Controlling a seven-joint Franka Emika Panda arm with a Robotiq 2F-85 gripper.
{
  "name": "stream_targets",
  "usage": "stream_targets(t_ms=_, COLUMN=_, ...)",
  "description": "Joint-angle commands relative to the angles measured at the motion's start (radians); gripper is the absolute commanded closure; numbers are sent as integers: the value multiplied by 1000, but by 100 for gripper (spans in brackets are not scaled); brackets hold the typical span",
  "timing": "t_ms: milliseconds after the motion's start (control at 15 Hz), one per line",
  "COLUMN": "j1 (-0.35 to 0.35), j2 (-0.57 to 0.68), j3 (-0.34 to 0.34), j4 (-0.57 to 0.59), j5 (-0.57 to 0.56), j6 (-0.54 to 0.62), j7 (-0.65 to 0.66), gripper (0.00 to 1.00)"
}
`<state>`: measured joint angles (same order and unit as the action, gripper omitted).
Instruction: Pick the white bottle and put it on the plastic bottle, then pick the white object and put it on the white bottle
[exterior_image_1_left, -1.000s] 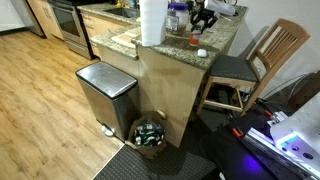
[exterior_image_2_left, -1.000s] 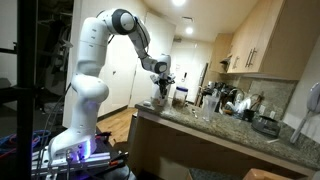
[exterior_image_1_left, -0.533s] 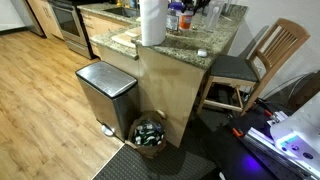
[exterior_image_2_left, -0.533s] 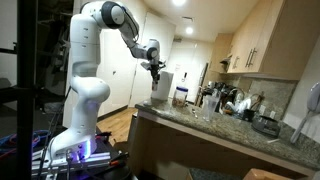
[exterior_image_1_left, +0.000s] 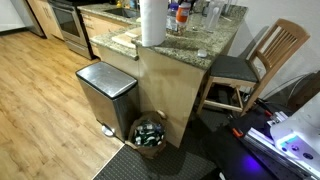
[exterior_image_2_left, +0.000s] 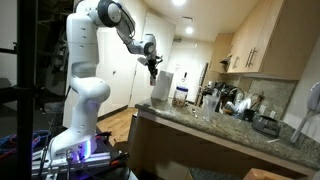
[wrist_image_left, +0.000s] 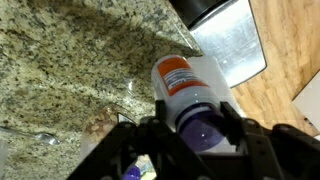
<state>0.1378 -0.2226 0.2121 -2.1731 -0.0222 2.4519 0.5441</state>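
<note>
Above counter, arm arched high, tool gripping white bottle

A home kitchen: granite counter, oven, wall cabinets.

Wood floor, granite counter — 1 chair

1 white object, 1 trash can, 1 chair
</note>
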Motion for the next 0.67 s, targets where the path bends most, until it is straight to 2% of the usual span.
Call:
stream_targets(t_ms=0, j1=-25, j2=24, j3=42, j4=130, j5=-52, j6=24, j7=69, gripper=74)
stream_targets(t_ms=133, j1=-67, j2=52, j3=54, j4=224, j5=-156, j6=53, j7=176, gripper=74)
stream_targets(t_ms=400, j1=-129, j2=118, j3=30, j4=370, j5=-307, j6=89, j7=363, gripper=74)
stream_targets(t_ms=467, j1=-93, j2=55, j3=19, j4=301, j5=-251, j6=47, j7=297, gripper=49)
stream_targets(t_ms=600, j1=-107, j2=90, j3=6, j4=343, j5=-285, j6=66, j7=334, gripper=49)
